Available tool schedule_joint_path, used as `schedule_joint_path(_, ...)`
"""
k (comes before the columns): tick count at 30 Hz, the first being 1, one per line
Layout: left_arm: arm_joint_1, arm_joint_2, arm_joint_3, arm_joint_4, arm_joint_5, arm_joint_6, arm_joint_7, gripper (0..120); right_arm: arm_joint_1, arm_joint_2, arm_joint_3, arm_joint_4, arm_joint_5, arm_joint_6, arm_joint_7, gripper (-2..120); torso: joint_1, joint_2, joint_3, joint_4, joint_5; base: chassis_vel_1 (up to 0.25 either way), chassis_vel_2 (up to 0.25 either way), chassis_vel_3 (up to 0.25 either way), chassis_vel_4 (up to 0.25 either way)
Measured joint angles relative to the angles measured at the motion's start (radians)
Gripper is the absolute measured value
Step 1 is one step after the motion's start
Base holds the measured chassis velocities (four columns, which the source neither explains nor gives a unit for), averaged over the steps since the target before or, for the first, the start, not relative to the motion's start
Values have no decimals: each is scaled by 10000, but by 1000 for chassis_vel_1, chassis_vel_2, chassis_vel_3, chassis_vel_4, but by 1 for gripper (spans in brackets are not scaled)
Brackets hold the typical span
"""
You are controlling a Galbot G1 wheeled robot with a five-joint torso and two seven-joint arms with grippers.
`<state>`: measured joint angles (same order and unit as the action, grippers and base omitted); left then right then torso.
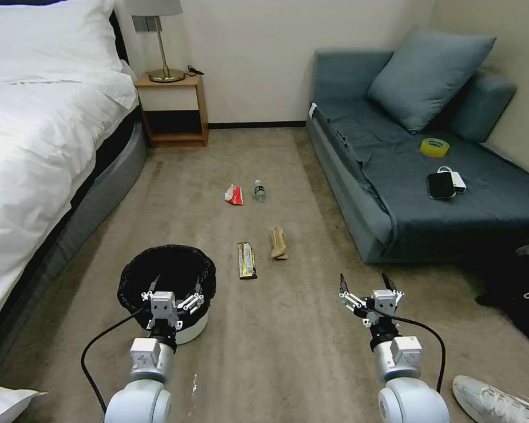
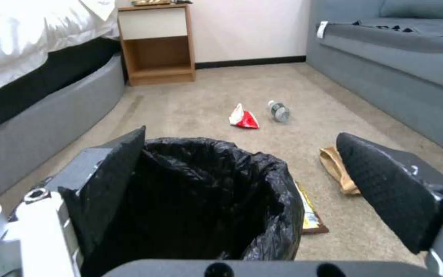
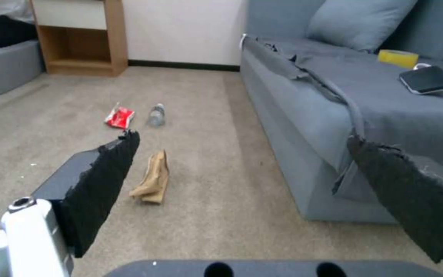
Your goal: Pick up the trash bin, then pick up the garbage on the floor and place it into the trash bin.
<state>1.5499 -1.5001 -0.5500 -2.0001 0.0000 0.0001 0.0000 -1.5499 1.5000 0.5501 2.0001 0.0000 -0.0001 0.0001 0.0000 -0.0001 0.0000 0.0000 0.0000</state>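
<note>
Nearest the robot, on the beige carpet [image 1: 311, 364], the left gripper [image 1: 175, 284] hangs over the near rim of the trash bin [image 1: 188, 332], jaws spread wide; the left wrist view shows one finger [image 2: 114, 181] by the black liner [image 2: 216, 192] at the bin's mouth and the other [image 2: 385, 184] out over bare carpet, neither clearly pressing on the rim. Across from it the right gripper [image 1: 365, 284] hovers above open floor, jaws likewise apart and holding nothing. Just beyond the bin lies the gold-dark snack wrapper [image 1: 247, 260], whose printing is too small to read; the left wrist view catches only its end [image 2: 311, 219] past the liner. Beside it is the tan crumpled paper [image 1: 278, 244], which the right wrist view shows from low down as a folded, standing piece [image 3: 154, 179]. Farther on, the red-white wrapper [image 1: 234, 195] and the small clear bottle [image 1: 259, 191] lie near each other, the bottle on its side; its label cannot be read in any view. To the right, on the grey-blue sofa [image 1: 358, 200], rest a black phone [image 1: 441, 185] and a yellow tape roll [image 1: 434, 147], both plainer in the right wrist view [image 3: 429, 79] [image 3: 398, 57]. To the left stands the bed [image 1: 35, 135], and against the far wall a wooden nightstand [image 1: 173, 111] with a lamp [image 1: 161, 41].
</note>
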Motion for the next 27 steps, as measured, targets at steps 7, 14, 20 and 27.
schedule_joint_path(7, 0, 0, 0, 0, 0, 0, 0, 100, 0, 0, 0, 0, 0, 0, 0, 100, 0, 0, 0, 0, 0, 0, 0, 0, 0)
schedule_joint_path(14, 0, 0, 0, 1, 0, 0, 0, 100, -1, 0, 0, 0, 0, 0, 0, 100, 0, 0, 0, 0, 0, 0, 0, 0, 0)
schedule_joint_path(20, 1, 0, 0, 0, 0, 0, 0, 100, 0, 0, 0, 0, 0, 0, 0, 100, 0, 0, 0, 0, 0, 0, 0, 0, 0)
schedule_joint_path(27, -36, -206, -81, -570, 60, 551, 1, 100, 20, 0, 69, 205, 33, -121, 8, 100, 0, 0, 0, -1, 1, 0, 0, 0, 0)
